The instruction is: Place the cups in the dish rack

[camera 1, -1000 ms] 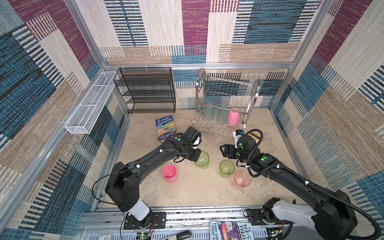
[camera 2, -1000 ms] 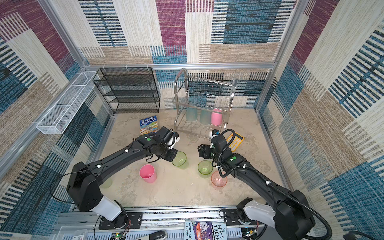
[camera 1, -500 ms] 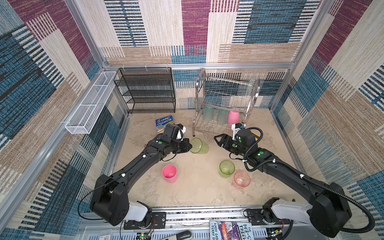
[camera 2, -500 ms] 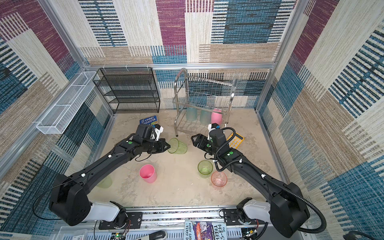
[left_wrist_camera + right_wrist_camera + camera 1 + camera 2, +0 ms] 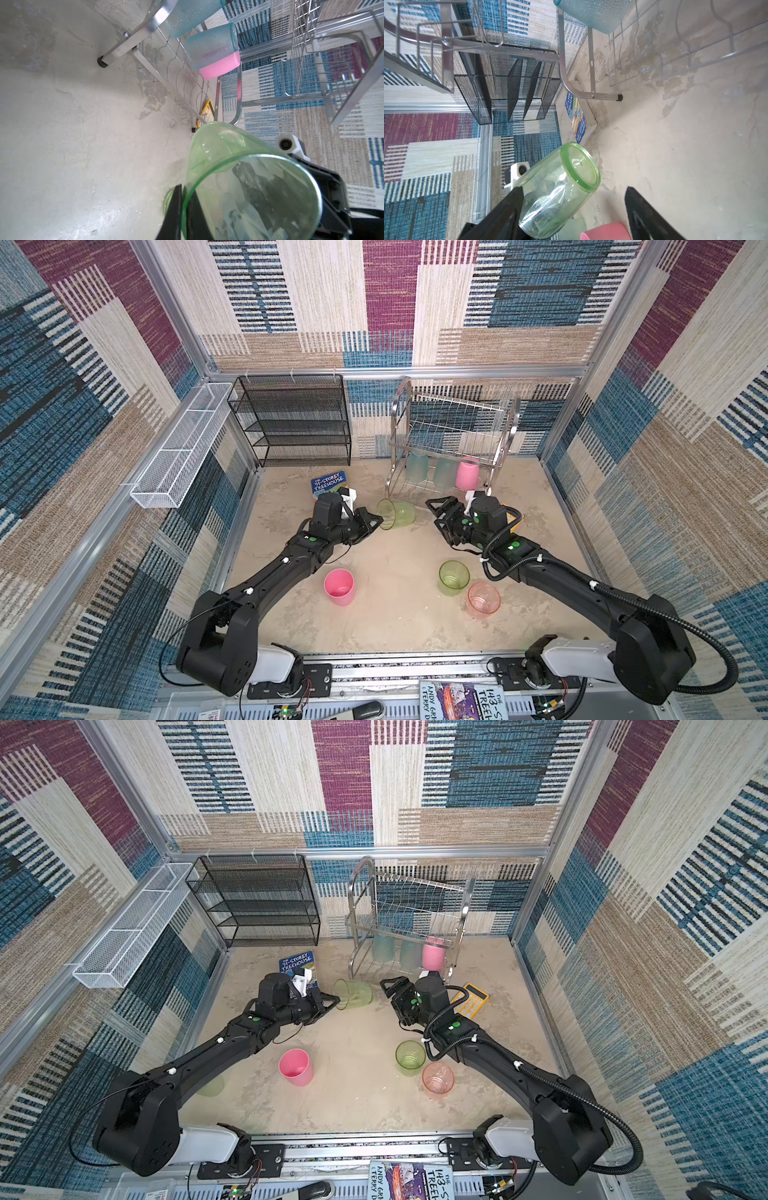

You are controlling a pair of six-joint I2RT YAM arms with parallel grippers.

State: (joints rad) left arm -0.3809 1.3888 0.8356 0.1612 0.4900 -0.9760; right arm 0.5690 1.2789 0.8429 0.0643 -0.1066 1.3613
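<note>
Left hand [image 5: 378, 523] pinched shut, reaching toward the middle; right hand [image 5: 434, 511] spread wide, facing it.

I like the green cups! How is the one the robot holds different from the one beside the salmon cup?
The held green cup is tipped on its side, its rim pinched by the left gripper; the standing green cup sits upright, untouched. The held one is near the dish rack; the standing one farther off. Both are see-through yellow-green.

Three cups [image 5: 444, 472] sit inside the dish rack [image 5: 453, 423].
</note>
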